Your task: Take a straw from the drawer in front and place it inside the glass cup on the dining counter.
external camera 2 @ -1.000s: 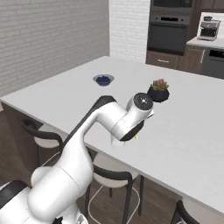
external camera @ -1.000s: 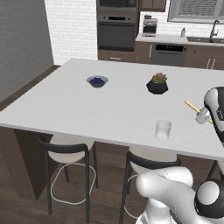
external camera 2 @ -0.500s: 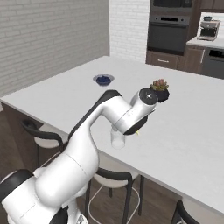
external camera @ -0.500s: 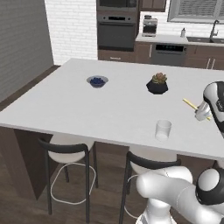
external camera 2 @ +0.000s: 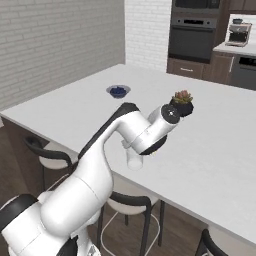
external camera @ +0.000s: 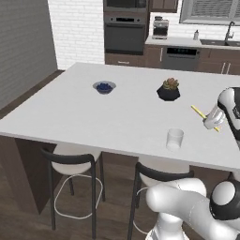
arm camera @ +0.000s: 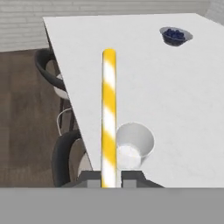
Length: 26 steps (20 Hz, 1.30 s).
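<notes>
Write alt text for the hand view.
A yellow straw held in the shut gripper points out over the white dining counter, just beside the glass cup near its edge. A dark blue bowl sits farther off; black stools stand below.

Gripper (arm camera: pixel 109 178) with straw (external camera: pixel 202 114) drifts slightly toward glass cup (external camera: pixel 175 139) in left base view. In right base view wrist swings from left of black plant pot (external camera 2: pixel 182 107) to just in front of it.
</notes>
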{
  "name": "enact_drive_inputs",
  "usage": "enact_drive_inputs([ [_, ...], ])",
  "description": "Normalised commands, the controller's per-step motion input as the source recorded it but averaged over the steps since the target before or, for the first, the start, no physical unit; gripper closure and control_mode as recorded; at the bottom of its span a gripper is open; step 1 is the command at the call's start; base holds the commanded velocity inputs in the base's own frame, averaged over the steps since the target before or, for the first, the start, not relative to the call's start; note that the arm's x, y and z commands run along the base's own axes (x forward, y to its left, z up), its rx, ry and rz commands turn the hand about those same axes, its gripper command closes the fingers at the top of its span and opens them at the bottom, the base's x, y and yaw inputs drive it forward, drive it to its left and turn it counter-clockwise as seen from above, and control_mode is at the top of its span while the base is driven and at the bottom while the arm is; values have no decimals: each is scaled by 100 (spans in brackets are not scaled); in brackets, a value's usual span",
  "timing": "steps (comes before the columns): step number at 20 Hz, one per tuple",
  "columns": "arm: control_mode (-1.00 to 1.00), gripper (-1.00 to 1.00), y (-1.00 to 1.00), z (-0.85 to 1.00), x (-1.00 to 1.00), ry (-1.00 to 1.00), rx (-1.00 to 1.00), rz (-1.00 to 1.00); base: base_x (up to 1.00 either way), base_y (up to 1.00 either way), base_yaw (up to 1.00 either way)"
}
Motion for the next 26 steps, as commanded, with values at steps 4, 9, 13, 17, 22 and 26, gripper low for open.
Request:
enact_drive_inputs([
  [4, -100, 100, 26, 0, 0, 0, 28, 4, 0, 0, 0],
  [9, -100, 100, 42, 0, 4, 2, 27, 3, 0, 0, 0],
  [13, -100, 100, 49, -5, 16, 1, 19, 4, 0, 0, 0],
  [17, -100, 100, 38, -15, 23, 0, 16, 3, 0, 0, 0],
  [22, -100, 100, 7, -12, 32, -3, 18, 5, 0, 0, 0],
  [26, -100, 100, 0, -1, 36, -9, 17, 6, 0, 0, 0],
])
